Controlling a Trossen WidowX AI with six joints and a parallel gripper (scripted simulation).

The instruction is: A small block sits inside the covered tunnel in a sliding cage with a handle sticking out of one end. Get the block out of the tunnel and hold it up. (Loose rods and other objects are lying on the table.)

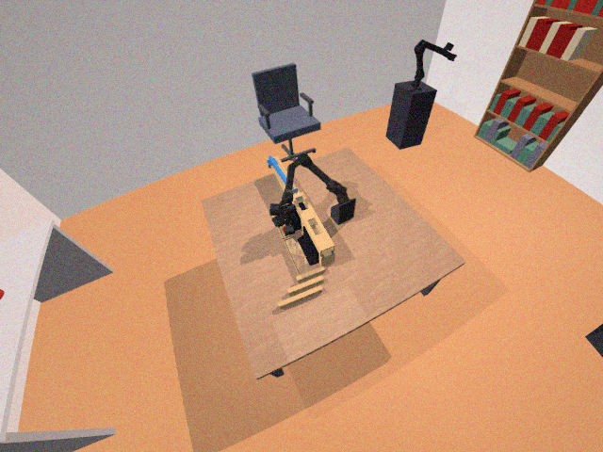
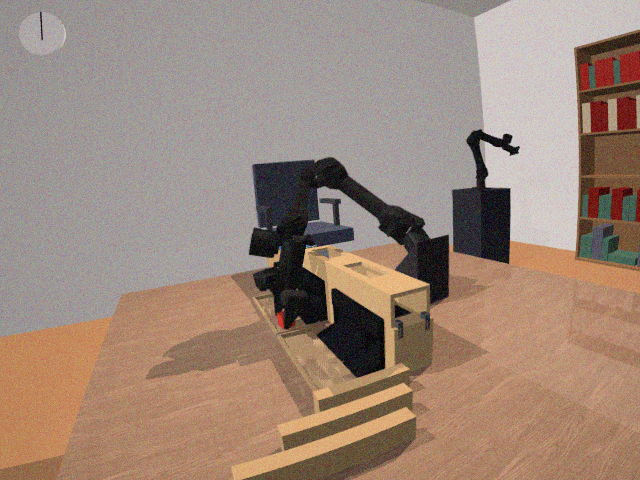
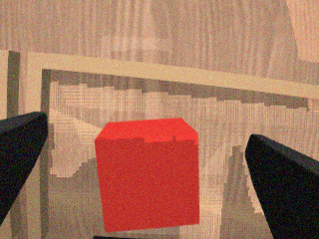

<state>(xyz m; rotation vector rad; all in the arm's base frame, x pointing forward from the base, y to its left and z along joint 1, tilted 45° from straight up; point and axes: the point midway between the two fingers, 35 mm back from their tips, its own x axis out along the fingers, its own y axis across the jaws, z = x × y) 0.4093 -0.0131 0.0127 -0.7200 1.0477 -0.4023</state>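
Wrist view shows the wide-open gripper (image 1: pixel 288 228) (image 2: pixel 290 304) (image 3: pixel 150 134) astride the red block (image 1: pixel 285 227) (image 3: pixel 149 181); exterior hides that gap.

From here the block (image 3: pixel 150 184) is bright red, and the gripper (image 1: pixel 288 232) (image 2: pixel 286 317) (image 3: pixel 150 134) around it is black. The tunnel (image 1: pixel 318 234) (image 2: pixel 372 273) is pale yellow-tan with black side panels, the table (image 1: pixel 389 252) (image 2: pixel 155 408) brown with a streaky wood grain. Behind, the chair (image 1: pixel 277 92) (image 2: pixel 284 191) shows dark slate blue.
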